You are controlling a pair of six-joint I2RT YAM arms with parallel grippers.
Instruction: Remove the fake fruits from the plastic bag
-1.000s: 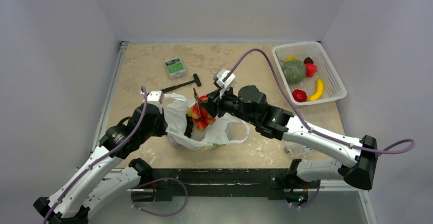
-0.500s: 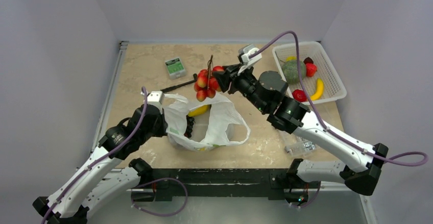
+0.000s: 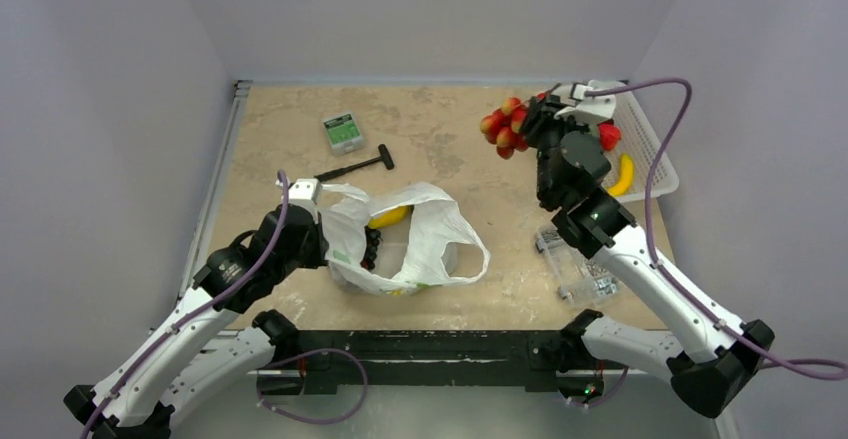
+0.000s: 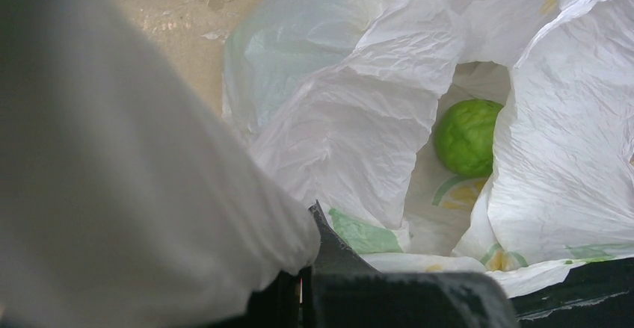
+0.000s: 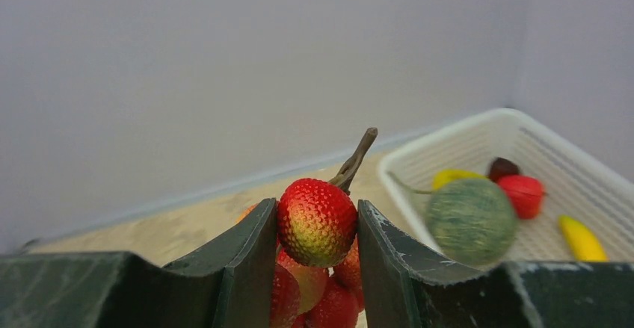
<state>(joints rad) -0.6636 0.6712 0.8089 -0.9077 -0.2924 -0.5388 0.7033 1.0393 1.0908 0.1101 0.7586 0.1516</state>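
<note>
Found plastic bag (image 3: 425, 249) slumped mid-table, green fruit (image 4: 468, 137) inside. Noted red fruit cluster (image 3: 505, 127) aloft near basket (image 3: 668, 181), one berry clamped between right gripper (image 5: 317, 223) jaws. Could not read left gripper (image 3: 366, 246) jaws under film. Judged likely fault: slipping off that single berry, falling short.

Red fruit bunch (image 3: 505, 127) moved beside the basket (image 3: 655, 149)
</note>
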